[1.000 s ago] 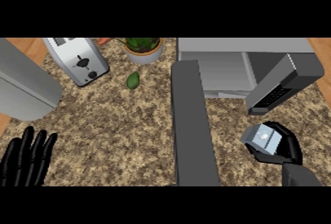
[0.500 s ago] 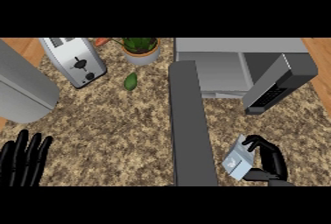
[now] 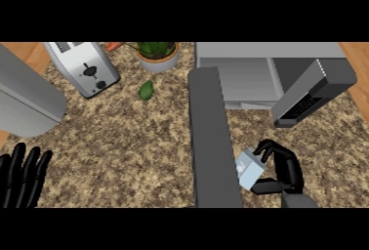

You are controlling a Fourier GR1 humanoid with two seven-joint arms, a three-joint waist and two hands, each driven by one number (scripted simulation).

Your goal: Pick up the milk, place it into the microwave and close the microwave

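The milk (image 3: 248,168), a small pale blue-and-white carton, is tilted just right of the microwave's open door (image 3: 210,141), a long dark grey slab seen edge-on. My right hand (image 3: 286,168) is curled round the carton from its right side, fingers over the top and thumb below. The microwave (image 3: 249,80) stands at the back right with its grey cavity open towards me. Its dark control panel (image 3: 310,95) juts out to the right of the cavity. My left hand (image 3: 23,177) rests open at the lower left, fingers up, far from the milk.
A silver toaster (image 3: 86,68) stands at the back left, with a potted plant (image 3: 155,53) and a carrot (image 3: 114,46) to its right. A green vegetable (image 3: 146,90) lies on the speckled counter (image 3: 122,146). A large grey curved body (image 3: 25,100) fills the left edge.
My right hand has carried the milk left, up against the open door's right side, and the carton has tilted. The left hand has barely moved.
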